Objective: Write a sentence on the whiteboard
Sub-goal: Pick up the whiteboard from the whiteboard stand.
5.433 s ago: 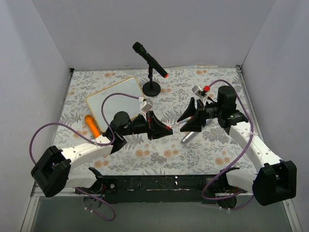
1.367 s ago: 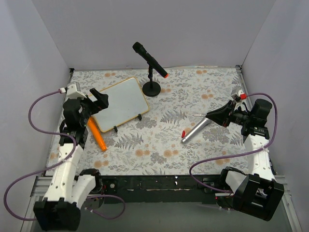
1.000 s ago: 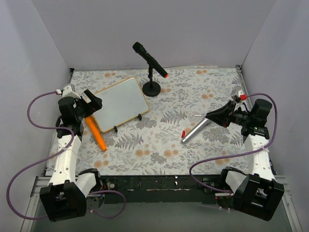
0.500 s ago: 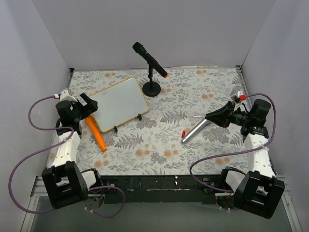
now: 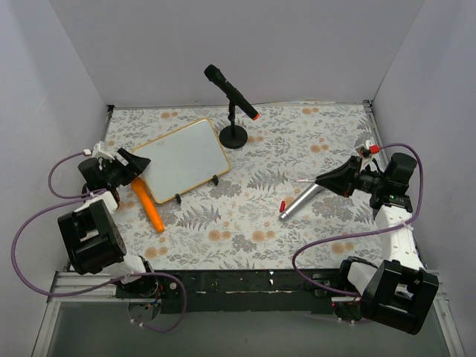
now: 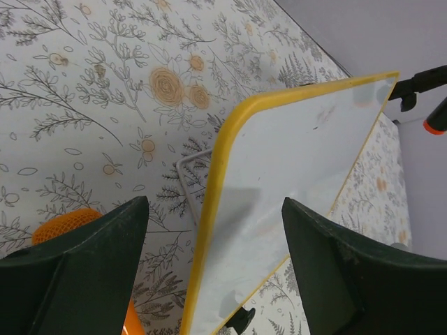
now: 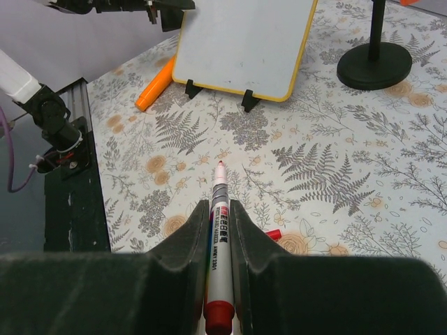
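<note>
White, glossy and yellow-framed, the whiteboard (image 5: 182,158) stands tilted just ahead of the left gripper's (image 5: 132,167) spread fingers. The right gripper's (image 7: 218,204) fingers clamp a marker (image 7: 220,183), its tip jutting beyond them.

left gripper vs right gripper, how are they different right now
The left gripper is open wide and empty; the right gripper is shut on an uncapped marker. The left gripper sits close by the left edge of the blank whiteboard; the right gripper is well off to the board's right, with the marker tip aimed toward it. Shared: both have dark fingers, and neither grips the whiteboard.
</note>
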Robot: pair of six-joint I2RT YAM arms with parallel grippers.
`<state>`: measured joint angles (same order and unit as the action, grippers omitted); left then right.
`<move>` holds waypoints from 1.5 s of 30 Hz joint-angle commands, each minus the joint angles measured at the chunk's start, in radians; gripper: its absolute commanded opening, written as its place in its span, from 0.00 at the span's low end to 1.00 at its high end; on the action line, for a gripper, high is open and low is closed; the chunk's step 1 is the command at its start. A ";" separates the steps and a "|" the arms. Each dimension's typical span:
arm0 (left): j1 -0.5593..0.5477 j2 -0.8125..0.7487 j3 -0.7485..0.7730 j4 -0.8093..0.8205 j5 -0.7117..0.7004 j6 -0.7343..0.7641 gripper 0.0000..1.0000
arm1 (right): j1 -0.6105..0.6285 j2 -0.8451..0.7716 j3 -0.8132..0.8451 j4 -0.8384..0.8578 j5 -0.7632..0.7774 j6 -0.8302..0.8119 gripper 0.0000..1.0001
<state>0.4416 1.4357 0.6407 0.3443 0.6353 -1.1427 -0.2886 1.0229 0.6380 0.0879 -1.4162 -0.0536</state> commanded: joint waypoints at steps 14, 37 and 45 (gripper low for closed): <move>0.046 0.273 0.077 0.346 0.426 -0.175 0.48 | 0.005 0.011 -0.012 0.081 -0.026 0.044 0.01; 0.046 0.144 0.008 0.705 0.468 -0.391 0.00 | 0.006 0.014 -0.015 0.085 -0.023 0.046 0.01; 0.028 0.032 0.014 0.746 0.431 -0.456 0.00 | 0.006 0.016 -0.018 0.088 -0.021 0.044 0.01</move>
<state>0.4789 1.5917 0.6399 1.0031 1.1007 -1.5440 -0.2859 1.0363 0.6243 0.1383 -1.4208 -0.0071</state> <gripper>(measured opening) 0.060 0.186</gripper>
